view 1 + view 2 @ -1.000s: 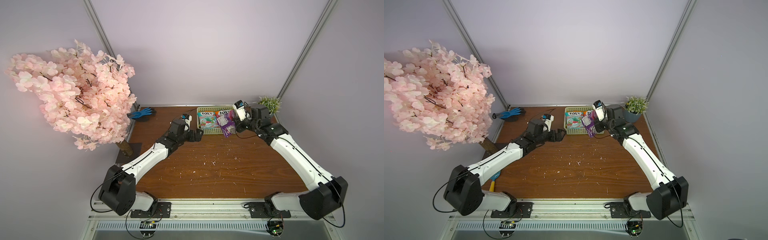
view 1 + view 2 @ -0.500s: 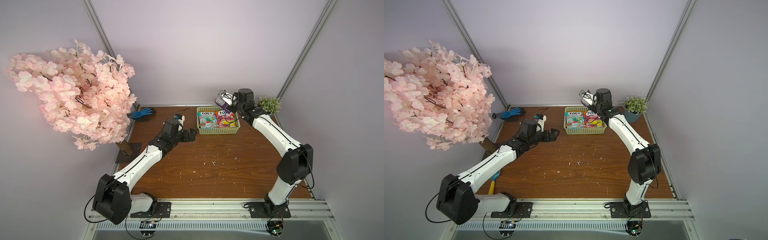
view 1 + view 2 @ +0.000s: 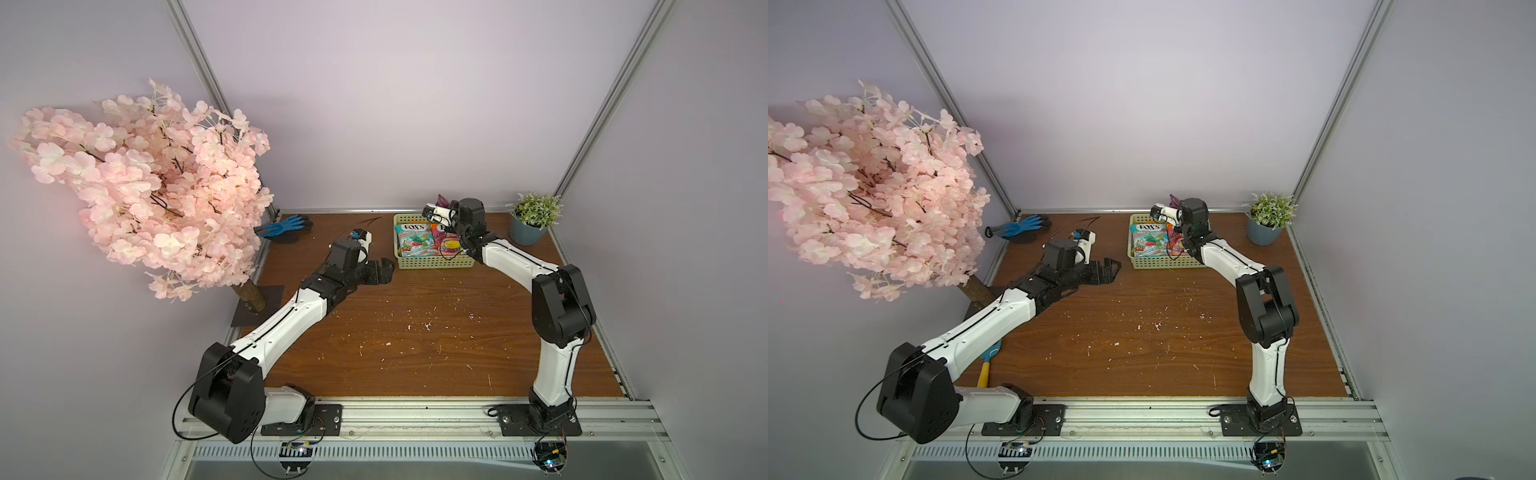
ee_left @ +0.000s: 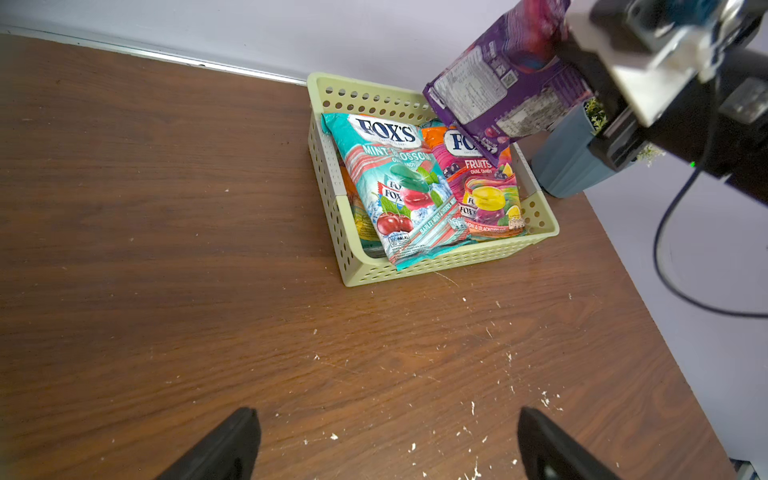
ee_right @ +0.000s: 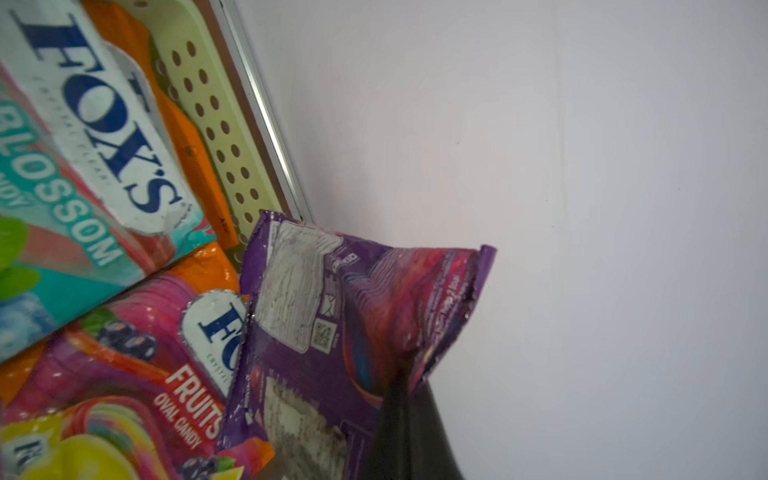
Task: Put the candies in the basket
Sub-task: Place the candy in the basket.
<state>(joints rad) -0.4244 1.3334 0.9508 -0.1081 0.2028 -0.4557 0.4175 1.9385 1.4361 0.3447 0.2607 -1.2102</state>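
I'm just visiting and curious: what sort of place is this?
Probably a robot test booth: two arms bolted to a metal rail, plain walls around one table, a blossom tree as prop.

A pale yellow-green perforated basket [image 4: 440,266] holds a teal FOX'S bag [image 4: 399,183] and an orange bag [image 4: 486,195] side by side, face up. A purple bag [image 4: 494,83] hangs tilted above its far corner, label back showing.
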